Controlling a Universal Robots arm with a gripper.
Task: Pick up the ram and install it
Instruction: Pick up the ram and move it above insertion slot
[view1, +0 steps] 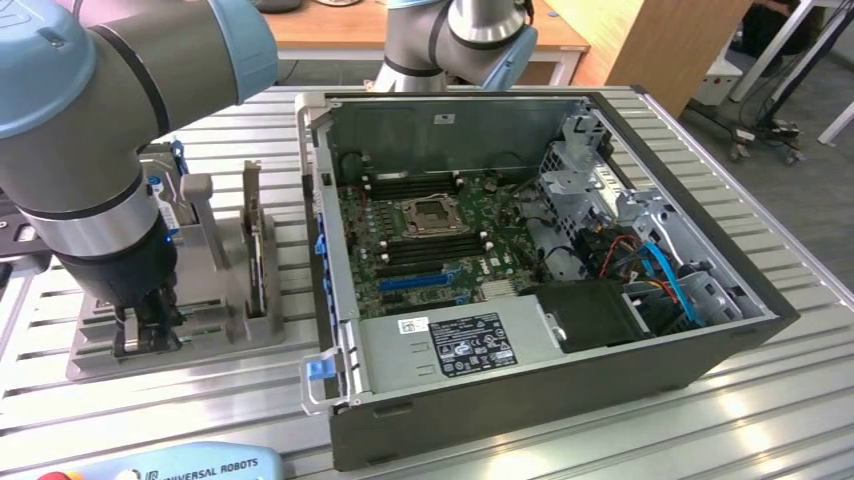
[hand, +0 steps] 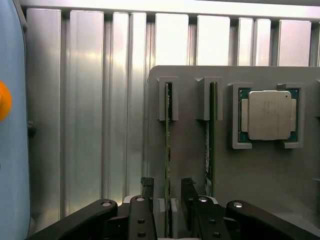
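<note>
Counter (view1: 774, 420): ribbed aluminium slats that carry everything, running across the whole exterior view.
Arm (view1: 80, 120): grey and pale blue, in the upper left of the exterior view, reaching straight down to the lower left.
Computer case (view1: 534, 400): dark and lying open in the middle of the exterior view, with the green motherboard (view1: 427, 240) exposed inside.
Holder (view1: 200, 340): a grey block on the counter at the exterior view's left, just beside the case. In the wrist view its flat plate (hand: 190, 150) has slots and a square pocket.
Gripper (view1: 144, 330): down at the holder. In the wrist view it (hand: 167, 186) stands wide, one black finger (hand: 146, 187) on each side of the ram, with a gap showing on both sides.
Ram (hand: 167, 150): a thin green stick on edge in a holder slot, between the fingers and not lifted.
Second green stick (hand: 211, 140): on edge in the neighbouring slot, near the ram and parallel to it.
Processor chip (hand: 270, 115): silver-topped, lying flat in the square pocket beyond the second green stick.
</note>
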